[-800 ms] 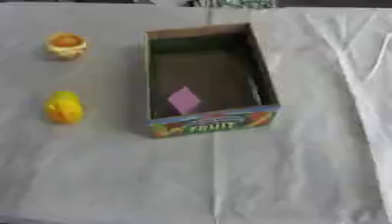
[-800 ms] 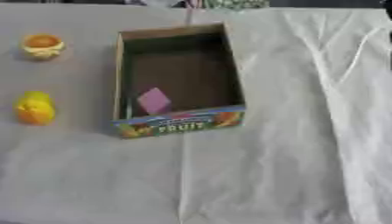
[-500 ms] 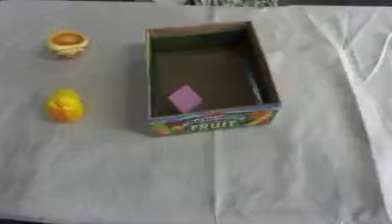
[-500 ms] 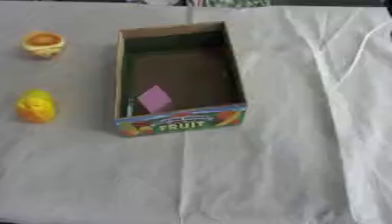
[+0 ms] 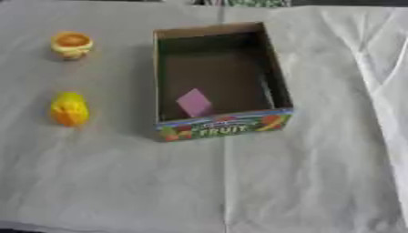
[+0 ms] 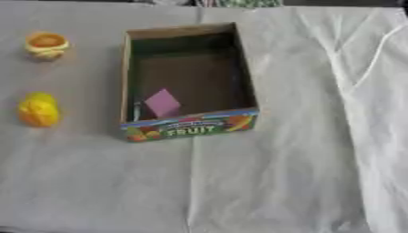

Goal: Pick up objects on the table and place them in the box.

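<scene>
An open cardboard box (image 5: 226, 128) with a printed FRUIT front stands in the middle of the table. Inside it, near the front, lies a small pink block. Left of the box, on the cloth, lies a yellow and orange fruit-shaped object (image 5: 69, 108). Farther back on the left sits a round yellow object with an orange top (image 5: 72, 44). Neither hand shows in any view.
A white wrinkled cloth (image 5: 334, 173) covers the table, with folds running down the right side. Dark shapes line the far edge of the table.
The whole picture has shifted slightly to the right, so the camera has moved. The objects and box keep their places relative to each other.
</scene>
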### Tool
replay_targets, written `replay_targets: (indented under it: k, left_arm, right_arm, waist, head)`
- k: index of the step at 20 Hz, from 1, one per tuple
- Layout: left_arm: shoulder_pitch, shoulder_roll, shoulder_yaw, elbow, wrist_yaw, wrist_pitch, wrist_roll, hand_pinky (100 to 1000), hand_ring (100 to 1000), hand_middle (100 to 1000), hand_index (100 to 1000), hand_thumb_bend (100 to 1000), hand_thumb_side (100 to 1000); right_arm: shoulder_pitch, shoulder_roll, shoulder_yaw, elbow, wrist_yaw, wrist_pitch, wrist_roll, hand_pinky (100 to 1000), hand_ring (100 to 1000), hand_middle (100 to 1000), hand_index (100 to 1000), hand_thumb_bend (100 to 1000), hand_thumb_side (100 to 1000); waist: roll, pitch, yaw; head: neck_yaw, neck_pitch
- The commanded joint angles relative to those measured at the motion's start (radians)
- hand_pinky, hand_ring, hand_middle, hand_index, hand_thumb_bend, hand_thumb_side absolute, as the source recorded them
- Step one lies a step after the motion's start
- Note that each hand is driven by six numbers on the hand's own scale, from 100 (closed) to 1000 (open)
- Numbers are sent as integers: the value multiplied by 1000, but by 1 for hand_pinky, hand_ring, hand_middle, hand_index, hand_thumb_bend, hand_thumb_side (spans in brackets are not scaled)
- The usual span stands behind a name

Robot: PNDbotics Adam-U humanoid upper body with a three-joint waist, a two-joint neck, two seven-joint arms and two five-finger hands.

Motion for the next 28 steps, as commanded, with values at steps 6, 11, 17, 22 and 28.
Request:
replay_targets:
  k: [6, 11, 17, 22, 28]
  left_arm:
    - [48, 258, -44, -17, -254, 108, -413, 911, 895, 814, 904, 605, 406]
    - [44, 305, -94, -17, -207, 149, -524, 913, 894, 816, 938, 589, 432]
    - [-21, 315, -148, -17, -144, 151, -609, 916, 901, 831, 939, 570, 450]
    - [-64, 324, -182, -17, -118, 182, -668, 907, 895, 833, 937, 542, 443]
    - [-127, 302, -231, -1, -146, 225, -728, 909, 900, 852, 959, 521, 443]
  right_arm:
    - [-1, -49, -5, -21, 11, 0, -8, 844, 794, 795, 791, 100, 823]
    - [-3, -49, 1, -21, 9, 3, -6, 843, 791, 791, 790, 100, 822]
    - [-6, -47, 5, -21, 5, 2, -4, 841, 787, 787, 787, 100, 818]
    - [-8, -45, 10, -21, 1, 4, -3, 839, 783, 784, 784, 100, 820]
    - [-10, -41, 13, -21, -3, 5, -1, 837, 780, 780, 782, 100, 817]
  waist:
    - [9, -14, 5]
    - [9, -15, 4]
    - [5, -16, -1]
    - [8, -15, -2]
    - [8, -14, -10]
  head:
    - [-1, 8]
    - [2, 2]
    - [0, -5]
    - [0, -6]
    - [0, -9]
